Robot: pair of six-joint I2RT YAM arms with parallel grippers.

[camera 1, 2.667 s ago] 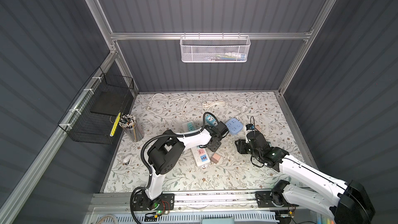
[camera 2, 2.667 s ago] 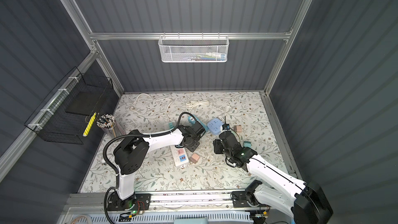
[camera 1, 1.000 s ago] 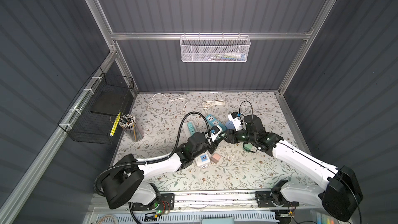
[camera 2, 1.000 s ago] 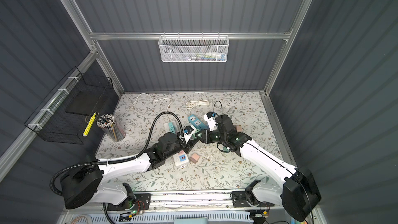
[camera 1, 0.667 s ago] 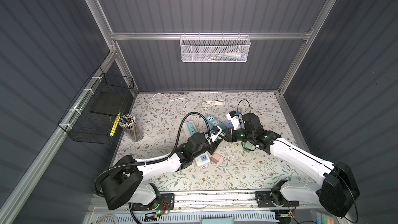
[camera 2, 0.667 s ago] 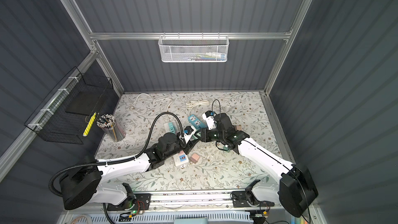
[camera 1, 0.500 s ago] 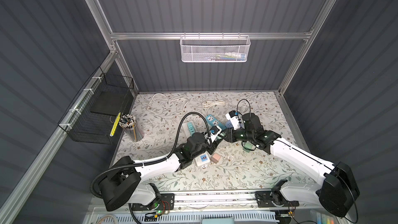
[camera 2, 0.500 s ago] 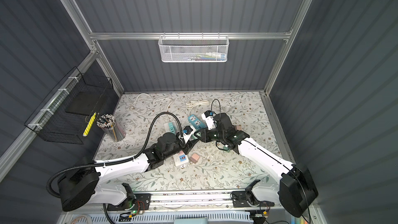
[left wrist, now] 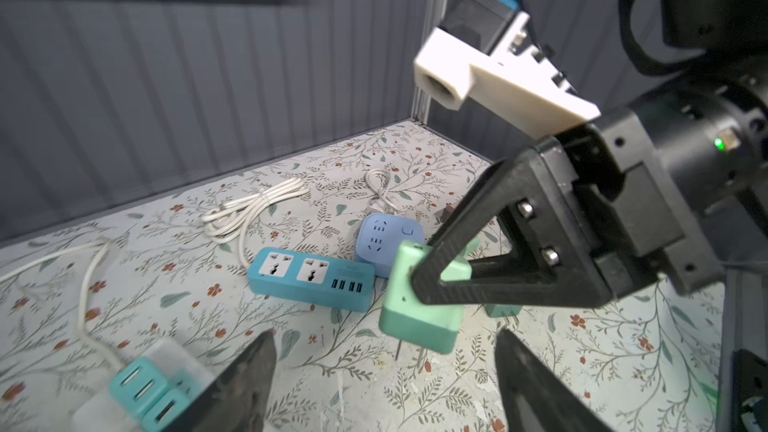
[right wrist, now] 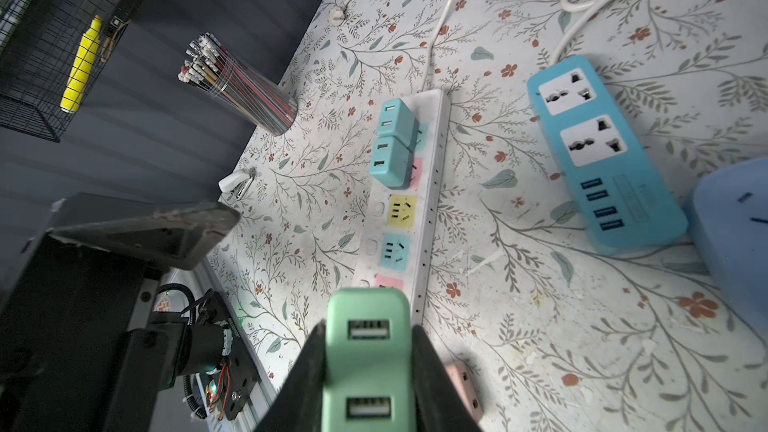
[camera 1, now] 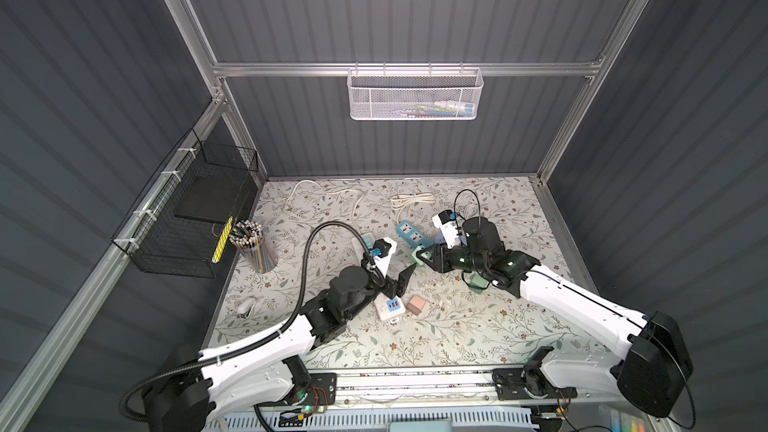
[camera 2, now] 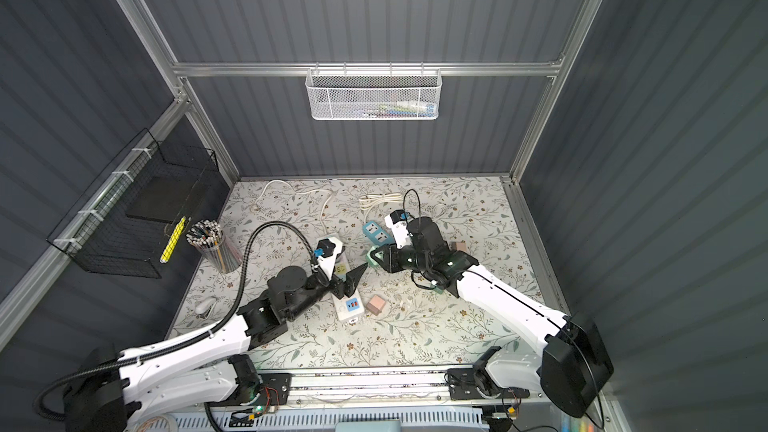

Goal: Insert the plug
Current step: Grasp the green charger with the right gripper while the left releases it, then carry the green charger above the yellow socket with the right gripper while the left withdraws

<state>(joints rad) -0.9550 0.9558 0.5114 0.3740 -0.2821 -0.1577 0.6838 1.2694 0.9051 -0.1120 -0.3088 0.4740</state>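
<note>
Plug (right wrist: 368, 359): green, aloft, pins down, unseated.
Right gripper (right wrist: 368, 328): clamped on plug's sides.
Left gripper (camera 1: 402, 278): spread wide, empty, 7 o'clock of plug.
White strip (right wrist: 426, 209): 7 o'clock; two sockets taken, yellow and blue free.
Room: blue strip (camera 1: 409, 236) close at 11 o'clock; left gripper likely crowds the descent.

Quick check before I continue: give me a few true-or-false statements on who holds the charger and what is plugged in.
1. The right gripper is shut on the green charger. True.
2. The left gripper grips it too. False: its fingers are open, clear of it.
3. Two teal chargers sit in the white power strip. True.
4. The green charger is plugged into the blue power strip. False: it is held in the air, prongs bare.
</note>
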